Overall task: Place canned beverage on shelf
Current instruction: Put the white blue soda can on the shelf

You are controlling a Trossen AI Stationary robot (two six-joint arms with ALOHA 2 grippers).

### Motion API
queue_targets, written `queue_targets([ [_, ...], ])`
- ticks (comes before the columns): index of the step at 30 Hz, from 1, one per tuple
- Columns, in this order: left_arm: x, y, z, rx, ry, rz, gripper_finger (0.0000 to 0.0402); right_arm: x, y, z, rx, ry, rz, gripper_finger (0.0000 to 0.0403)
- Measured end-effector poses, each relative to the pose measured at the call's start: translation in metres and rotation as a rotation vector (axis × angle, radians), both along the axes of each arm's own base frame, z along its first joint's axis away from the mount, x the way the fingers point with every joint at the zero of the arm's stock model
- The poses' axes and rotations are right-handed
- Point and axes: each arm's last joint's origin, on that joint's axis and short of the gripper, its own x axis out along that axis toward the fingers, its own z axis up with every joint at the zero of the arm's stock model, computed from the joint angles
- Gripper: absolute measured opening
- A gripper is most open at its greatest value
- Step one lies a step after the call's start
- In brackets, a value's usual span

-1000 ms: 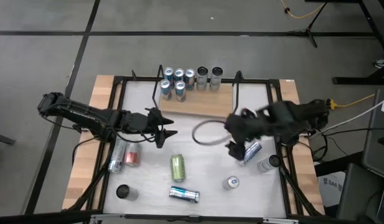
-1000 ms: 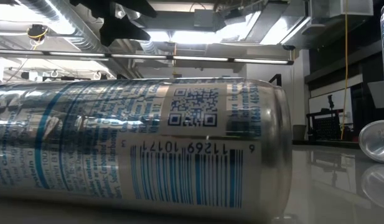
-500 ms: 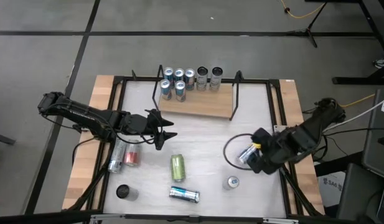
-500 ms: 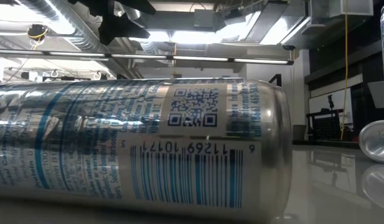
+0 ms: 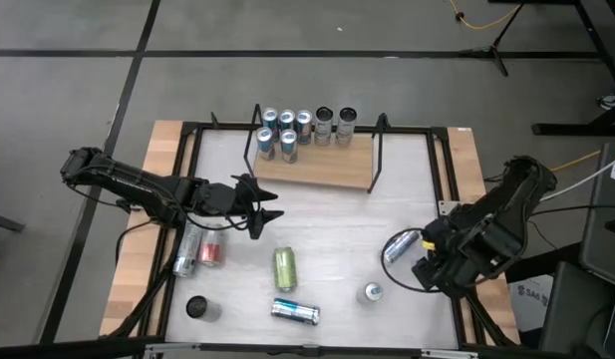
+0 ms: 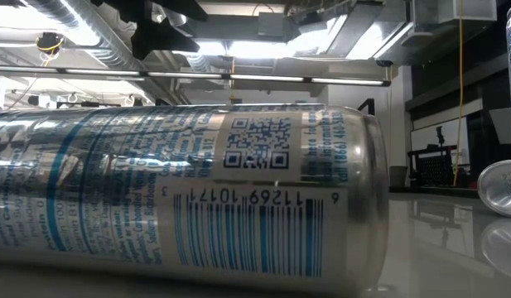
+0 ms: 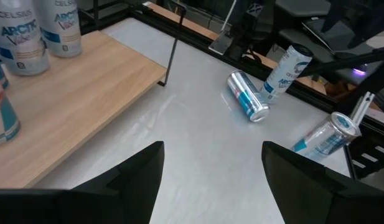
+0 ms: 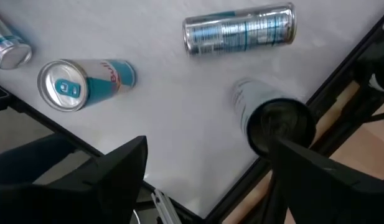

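1. High view: the shelf [image 5: 317,165] is sitting at the upper centre of the table [image 5: 327,214], its wooden board carrying upright cans [image 5: 304,125] along the back edge; the front half is lying bare, so room is remaining for more. The left gripper [image 5: 267,211] is hovering left of centre with jaws spread and holding nothing, apparently waiting. The right gripper [image 5: 434,271] is hanging at the lower right, close to a lying blue can [image 5: 402,244] and an upright can [image 5: 371,293]; its jaws are obscured here. A green can [image 5: 285,267] is lying at lower centre.

2. Low view: a lying silver can [image 6: 180,194] is filling the frame, blocking the shelf.

3. Left wrist view: the wooden board is occupying the left of the frame, Celsius cans [image 7: 39,31] standing at upper left; the dark fingers [image 7: 132,180] are standing wide and empty.

4. Right wrist view: the fingers [image 8: 123,165] are standing wide, gripping nothing, above a Red Bull can [image 8: 86,81], a lying silver can [image 8: 239,29] and a dark-topped can [image 8: 276,121].

5. Compared with one second ago, the right arm is retreating from table centre toward the lower right; the left arm is remaining in place.
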Motion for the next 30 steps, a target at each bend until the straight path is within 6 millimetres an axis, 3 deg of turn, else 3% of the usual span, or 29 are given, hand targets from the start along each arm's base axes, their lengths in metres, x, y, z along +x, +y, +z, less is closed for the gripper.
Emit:
queue_targets([
  [5, 0.000, 0.000, 0.000, 0.003, 0.000, 0.005, 0.0263, -0.009, 0.008, -0.001, 0.003, -0.005, -0.019, 0.0321],
  [12, 0.000, 0.000, 0.000, 0.001, -0.001, 0.006, 0.0263, -0.022, 0.015, -0.029, -0.072, 0.070, -0.063, 0.0321],
  [23, 0.000, 0.000, 0.000, 0.000, -0.001, 0.006, 0.0263, -0.024, 0.011, -0.053, -0.156, 0.126, -0.070, 0.0321],
  [30, 0.000, 0.000, 0.000, 0.000, -0.001, 0.006, 0.0263, -0.025, 0.010, -0.055, -0.169, 0.122, -0.070, 0.0321],
])
